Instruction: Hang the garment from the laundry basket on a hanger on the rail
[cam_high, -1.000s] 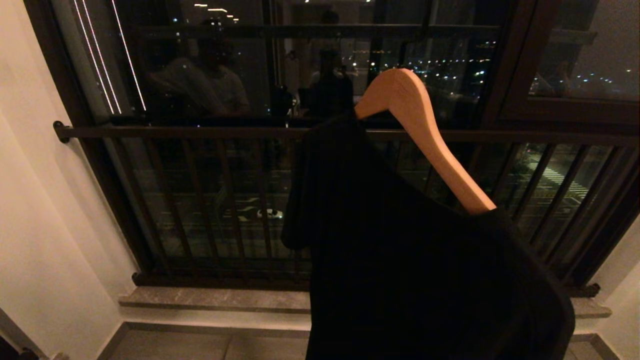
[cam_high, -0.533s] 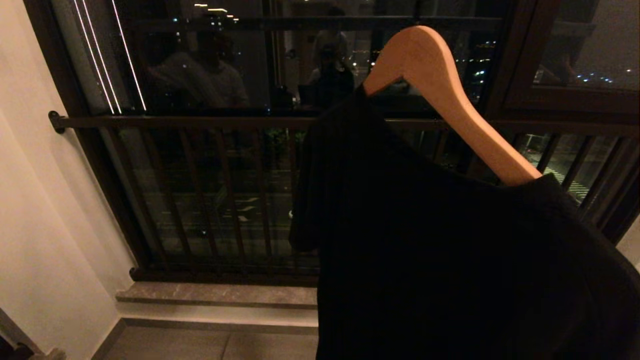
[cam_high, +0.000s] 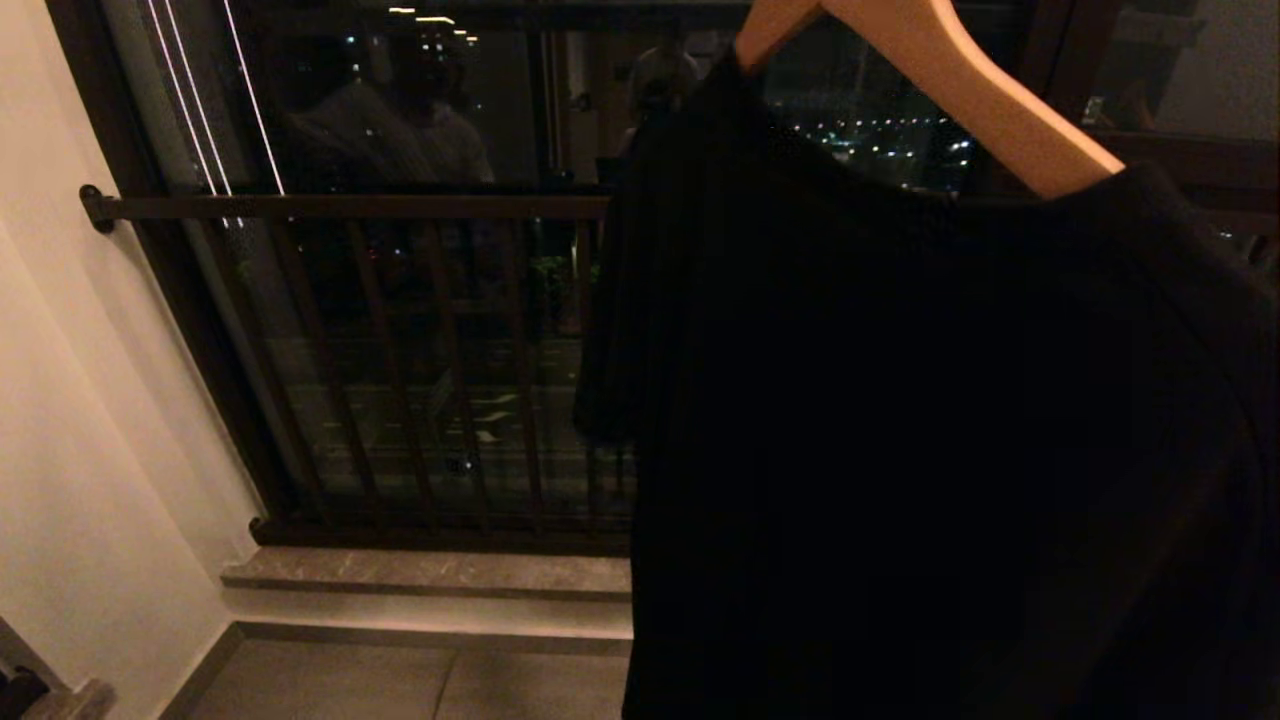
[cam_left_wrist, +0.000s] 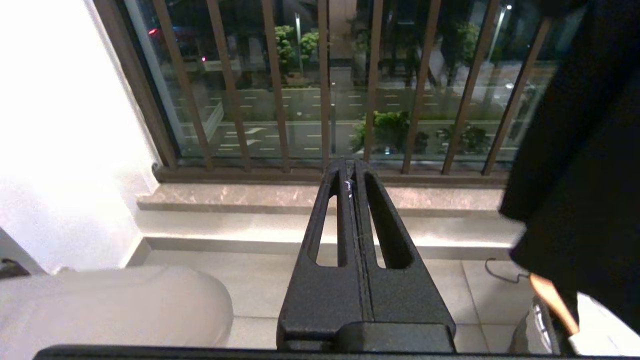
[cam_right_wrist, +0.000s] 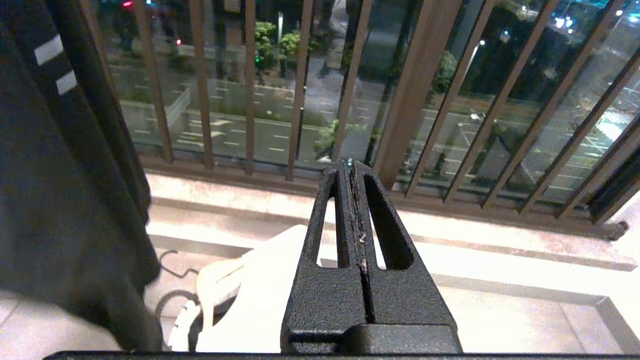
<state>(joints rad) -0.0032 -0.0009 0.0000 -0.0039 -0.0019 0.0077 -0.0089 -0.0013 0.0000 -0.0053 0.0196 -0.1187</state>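
A black garment (cam_high: 900, 420) hangs on a wooden hanger (cam_high: 960, 85) close before the head camera, filling the right half of that view; the hanger's top is cut off by the frame edge. Behind it stands a dark barred window railing (cam_high: 400, 350) above a stone sill (cam_high: 430, 572). The left tool (cam_left_wrist: 353, 180) has its fingers pressed together, holding nothing, pointing toward the railing. The right tool (cam_right_wrist: 351, 172) is likewise closed and empty, beside the hanging cloth, with a basket's rim (cam_right_wrist: 182, 320) and another hanger (cam_right_wrist: 215, 280) on the floor below.
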